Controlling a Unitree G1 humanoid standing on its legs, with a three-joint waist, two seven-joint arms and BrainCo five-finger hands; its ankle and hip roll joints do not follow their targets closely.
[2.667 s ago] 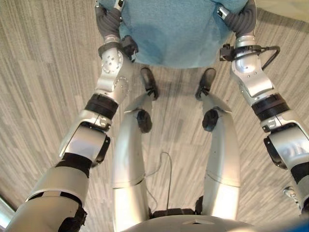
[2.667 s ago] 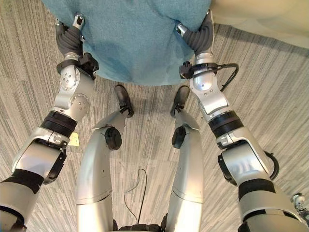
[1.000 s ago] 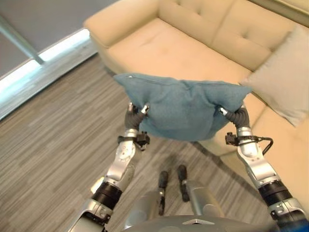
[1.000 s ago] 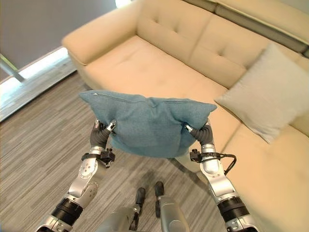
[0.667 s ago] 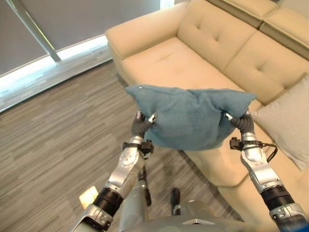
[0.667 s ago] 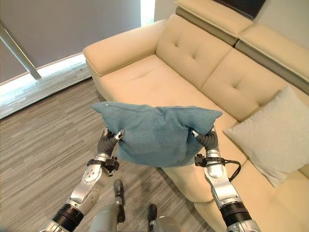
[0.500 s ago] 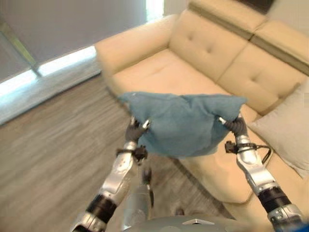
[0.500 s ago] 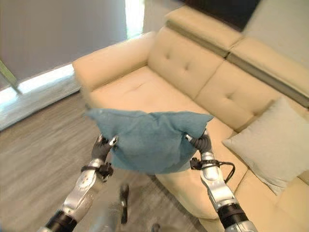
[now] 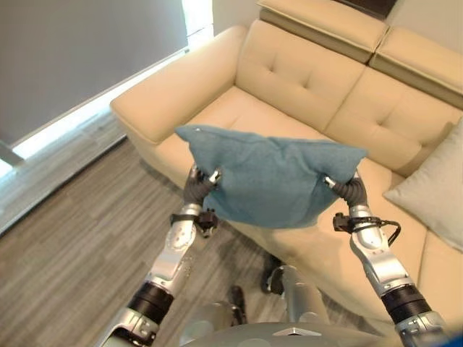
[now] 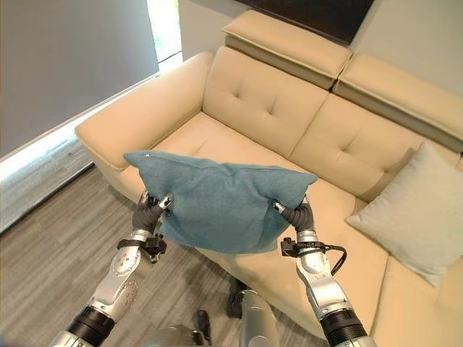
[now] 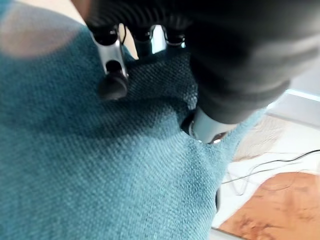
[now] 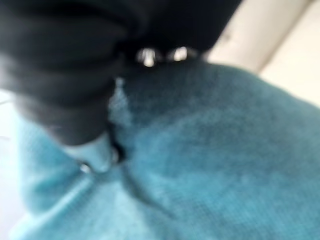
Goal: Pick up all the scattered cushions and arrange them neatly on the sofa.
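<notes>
Since the earlier frames we have turned toward the sofa (image 9: 289,94). In the eye views, our left hand (image 9: 197,184) and right hand (image 9: 351,189) grasp the teal cushion (image 9: 271,173) above its seat, beside a grey cushion (image 10: 416,210). Wrist views show fingers (image 11: 112,75) pinching fabric; placement looks close.

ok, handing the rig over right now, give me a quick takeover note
Left hand: shut on the blue cushion's left edge.
Right hand: shut on its right edge.
Blue cushion is held up in the air between both hands, in front of the sofa's left seat.
Done: a grey cushion leans against the sofa's back on the right.
Left: set the blue cushion down on the seat.
</notes>
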